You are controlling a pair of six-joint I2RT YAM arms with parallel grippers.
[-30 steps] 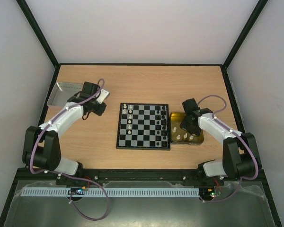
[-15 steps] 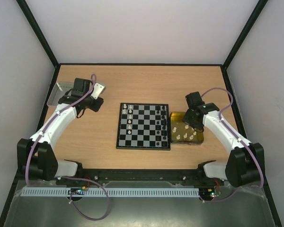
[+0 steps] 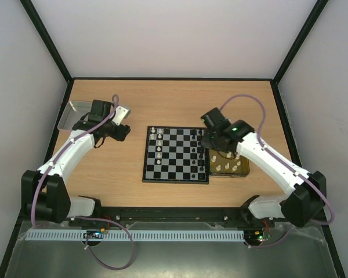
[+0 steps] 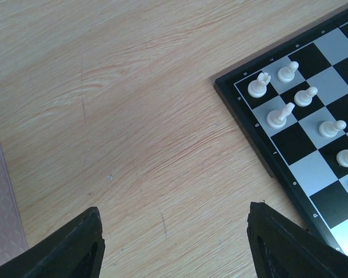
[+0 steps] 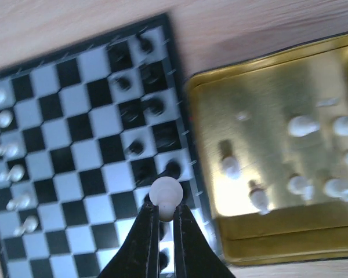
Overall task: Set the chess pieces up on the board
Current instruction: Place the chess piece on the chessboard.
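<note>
– Right wrist view: what is gripped by the right end effector (image 5: 164, 209)?

– A small cream round-headed chess piece (image 5: 165, 194) is pinched between fingers drawn narrow. Only its round base is seen past the fingertips. It is held over the right edge of the small black-and-white checkered board (image 5: 98, 123), just beside the shiny yellow rectangular tray (image 5: 267, 98).

– Why is it held there?

– Several loose cream pieces (image 5: 301, 124) are seen in that tray, so the tray is judged to be the supply. Black pieces (image 5: 153, 106) are ranked along the board's right edge and placed cream pieces (image 4: 278, 116) along its left edge. A carry across to the left edge is therefore probably called for.

– And the left end effector (image 4: 174, 231)?

– Its fingers are spread wide with nothing between them. It is held over the bare wooden table (image 4: 133, 116), just off the board's far left corner and near the grey metal tray (image 3: 75, 113). It is judged to be either parked clear of the other arm or readied for a pick; which of the two cannot be told.
</note>
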